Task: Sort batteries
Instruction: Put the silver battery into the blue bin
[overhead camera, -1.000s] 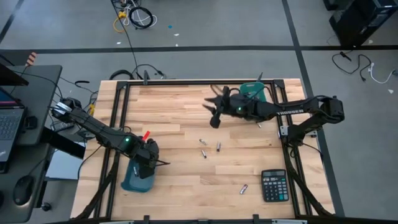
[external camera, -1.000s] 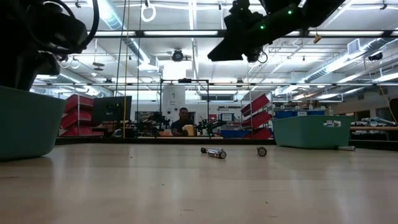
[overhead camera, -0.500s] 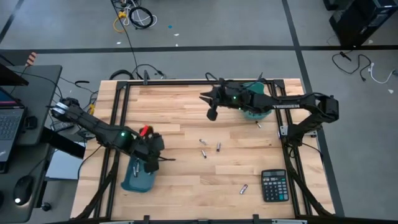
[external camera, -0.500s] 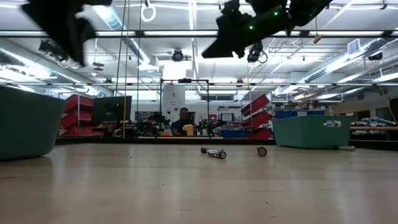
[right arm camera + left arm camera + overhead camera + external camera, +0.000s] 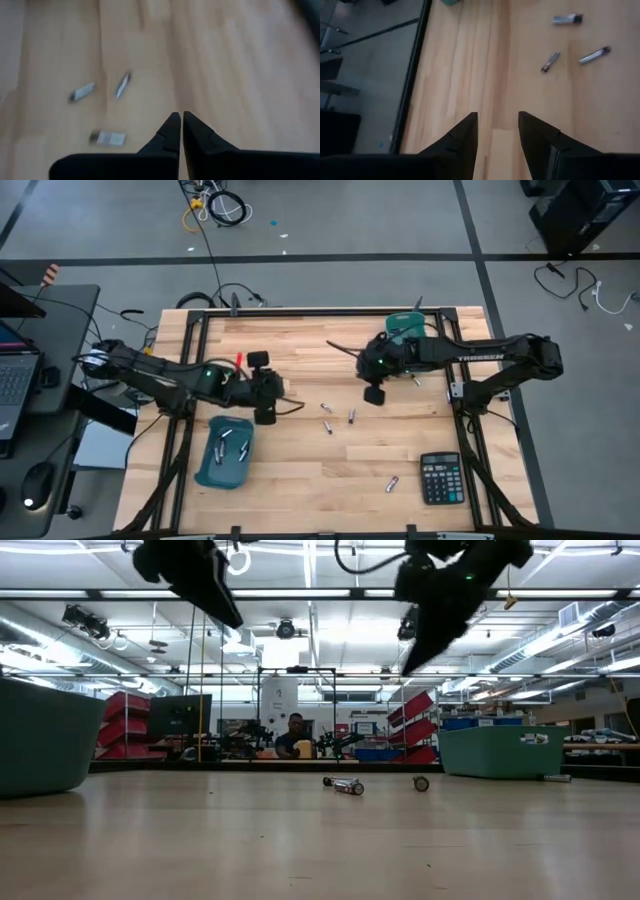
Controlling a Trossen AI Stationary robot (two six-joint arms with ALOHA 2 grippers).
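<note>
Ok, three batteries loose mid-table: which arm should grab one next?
Probably left: its pincer is open, empty, facing the three batteries. The right pincer is as near but shut, so it must reopen first.

tabletop (image 5: 300, 480): light wood, black frame round it
left gripper (image 5: 290, 400): over tabletop left of centre, just beyond the near-left bin, pointing toward middle
right gripper (image 5: 374, 394): over tabletop right of centre, in front of the far bin
loose batteries (image 5: 337, 418): three in a small cluster mid-tabletop, between the grippers
single battery (image 5: 393, 483): lying just left of calculator
calculator (image 5: 441, 478): black, near-right corner
near-left bin (image 5: 205, 472): teal, several batteries inside
far bin (image 5: 403, 326): teal, far edge, partly hidden by right arm
laptop (image 5: 12, 375): on a side desk off to the left
</note>
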